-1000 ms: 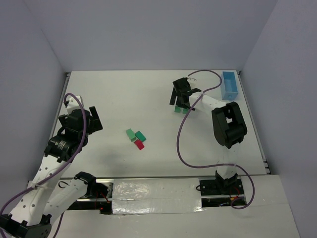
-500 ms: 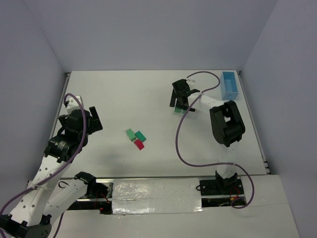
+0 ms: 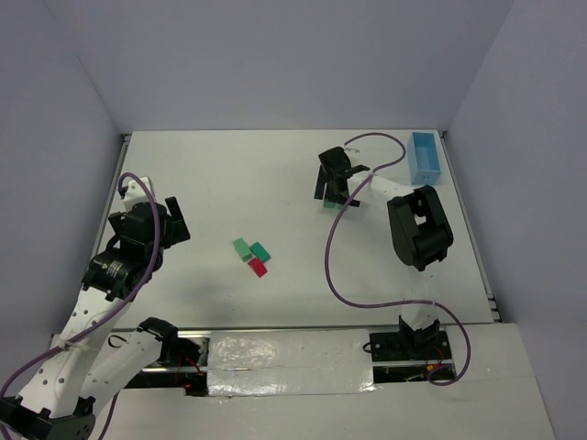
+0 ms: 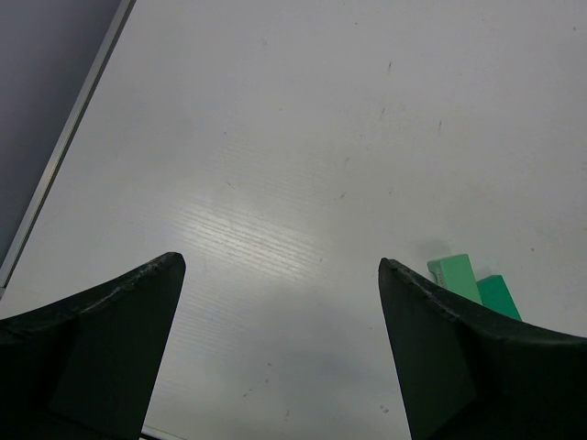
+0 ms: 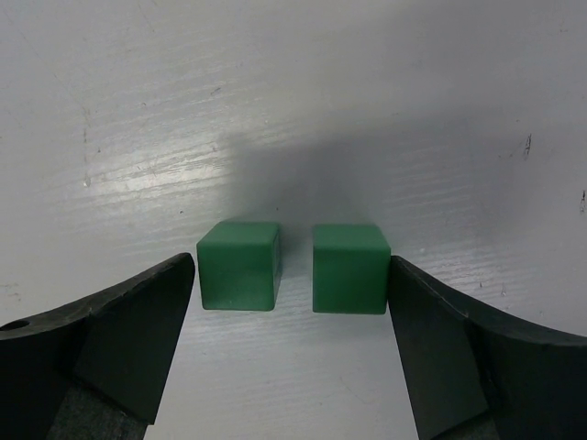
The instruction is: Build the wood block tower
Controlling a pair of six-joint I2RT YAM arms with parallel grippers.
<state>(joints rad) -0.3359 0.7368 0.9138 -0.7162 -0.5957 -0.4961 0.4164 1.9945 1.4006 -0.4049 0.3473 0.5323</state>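
In the right wrist view two dark green cubes, the left one (image 5: 238, 266) and the right one (image 5: 348, 269), sit side by side on the table with a narrow gap between them. My right gripper (image 5: 292, 275) is open and straddles both; its right finger touches the right cube and its left finger is just off the left cube. From above, the right gripper (image 3: 333, 188) hides most of them, with a green edge (image 3: 328, 203) showing. A light green block (image 3: 242, 247), a green block (image 3: 260, 249) and a red block (image 3: 258, 267) lie flat mid-table. My left gripper (image 4: 282, 275) hangs open and empty.
A light blue tray (image 3: 425, 158) stands at the far right edge of the table. The right arm's purple cable (image 3: 332, 257) loops over the table between the cubes and the arm's base. Grey walls close in the table on three sides.
My right gripper has shifted slightly over the two green cubes, covering more of them, and its jaws have narrowed a little. The left arm has not moved.
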